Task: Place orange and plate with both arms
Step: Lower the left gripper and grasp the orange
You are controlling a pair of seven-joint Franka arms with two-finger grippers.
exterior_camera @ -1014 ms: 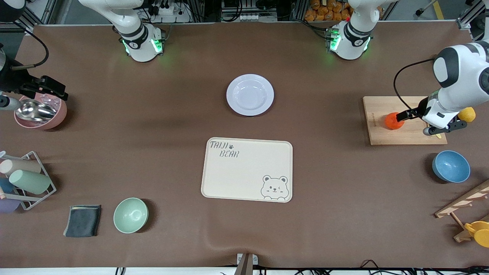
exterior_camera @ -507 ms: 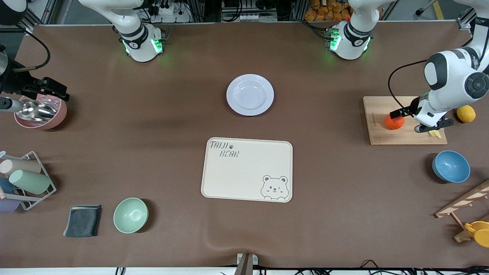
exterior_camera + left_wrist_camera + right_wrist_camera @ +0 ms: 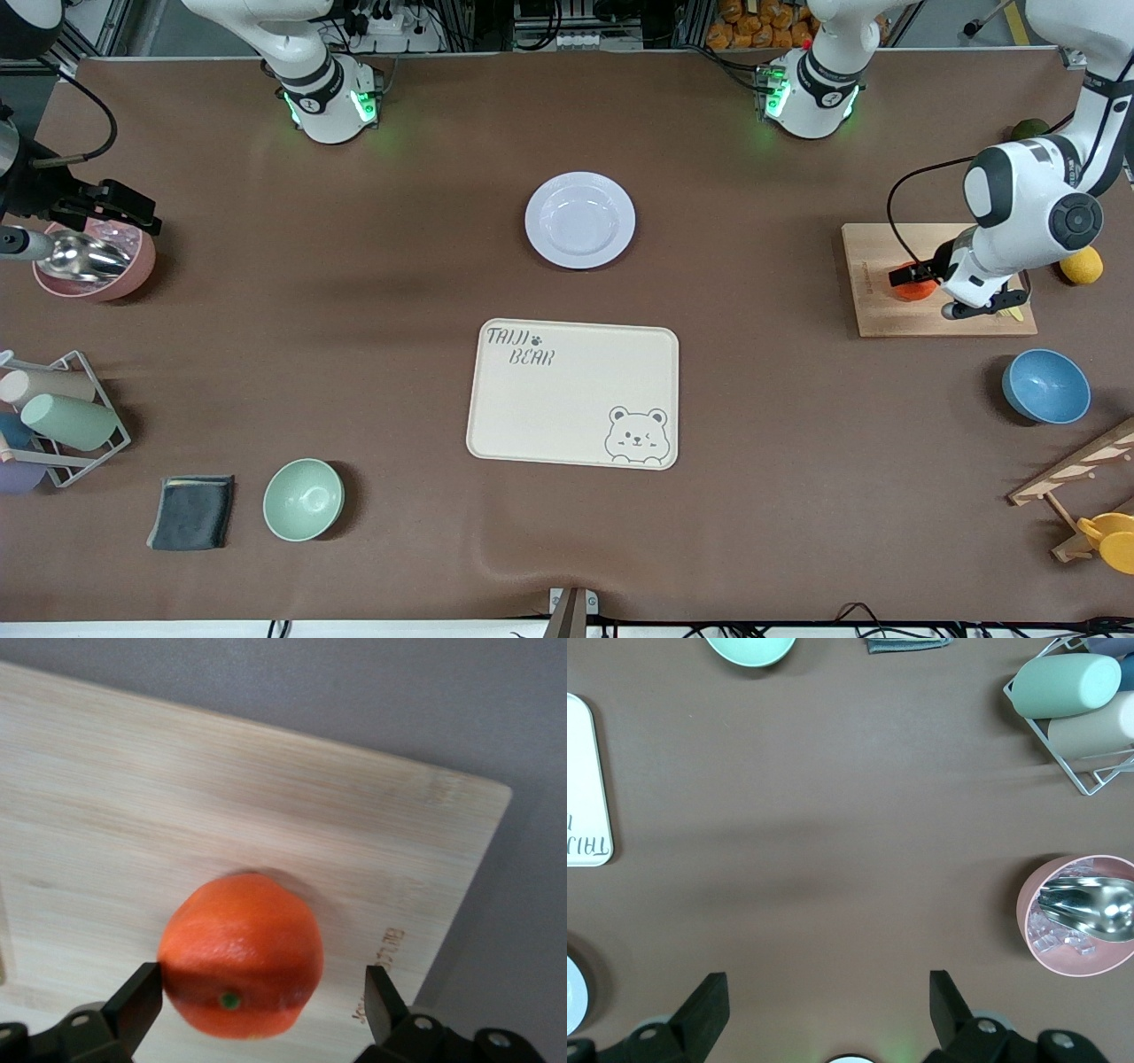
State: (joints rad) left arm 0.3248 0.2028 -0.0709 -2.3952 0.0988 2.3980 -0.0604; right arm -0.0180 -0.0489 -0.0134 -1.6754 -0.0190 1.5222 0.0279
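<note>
- The left tool (image 3: pixel 257 992) is down at the wooden cutting board (image 3: pixel 873 306) near the left arm's end of the bench (image 3: pixel 399 292), its jaws spread wide on either side of the orange (image 3: pixel 241 954).
- In the left wrist view one fingertip (image 3: pixel 137 997) stands right at the orange's skin and the other stands apart from it; whether the first one touches cannot be told.
- The orange sits on the board, partly hidden by the tool in the front view.
- The plate (image 3: pixel 580 220) lies empty on the bench, between the two arm bases and the cream bear tray (image 3: pixel 573 392), which lies nearer the front camera.
- The right tool (image 3: pixel 824 1005) hangs at the right arm's end of the bench, jaws wide and holding nothing, high above the level of the pink bowl (image 3: pixel 93 259) with a metal scoop (image 3: pixel 81 255) in it; this arm waits.
- A yellow lemon (image 3: pixel 1083 264) lies just off the board's edge.
</note>
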